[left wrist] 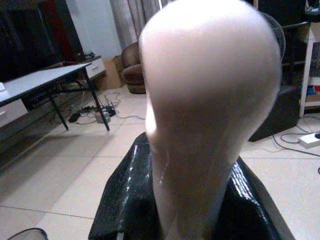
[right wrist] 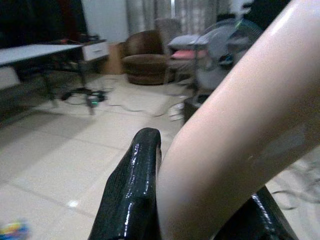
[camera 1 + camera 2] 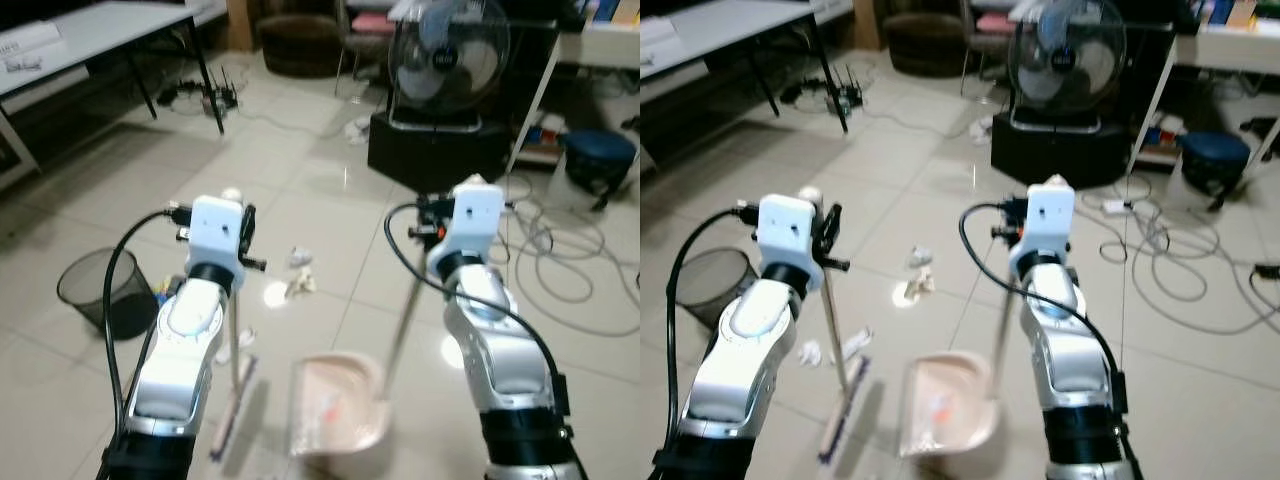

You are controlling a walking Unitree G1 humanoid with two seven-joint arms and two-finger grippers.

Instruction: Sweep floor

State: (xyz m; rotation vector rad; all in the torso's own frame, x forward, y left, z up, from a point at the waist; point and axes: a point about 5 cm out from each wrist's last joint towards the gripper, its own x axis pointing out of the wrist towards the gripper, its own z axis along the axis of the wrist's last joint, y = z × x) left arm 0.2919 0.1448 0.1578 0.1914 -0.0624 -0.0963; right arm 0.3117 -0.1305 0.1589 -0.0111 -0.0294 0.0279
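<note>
**Spotter:** Item one, tools. What do I log?

**Operator:** Left gripper (image 1: 165, 220) clamped on the broom (image 3: 238, 385) handle, bristle head just above the tiles at my 7 o'clock. Right gripper (image 2: 200, 210) clamped on the dustpan (image 3: 338, 410) handle, pan held just off the floor at my 6 o'clock, some debris already in it.

**Spotter:** Item two, what is left to sweep?

**Operator:** Crumpled paper scraps (image 3: 299, 272) near 12 o'clock, beyond the pan. Two white scraps (image 3: 245, 340) just beside the broom shaft.

**Spotter:** Item three, hazards?

**Operator:** I judge three. Tipping the pan while I reposition would spill what it holds. Loose cables (image 3: 570, 262) at 2 o'clock could snag a foot or the broom. The waste bin (image 3: 100, 290) at 9 o'clock stands near my left elbow; a wide backswing could knock it over.
</note>
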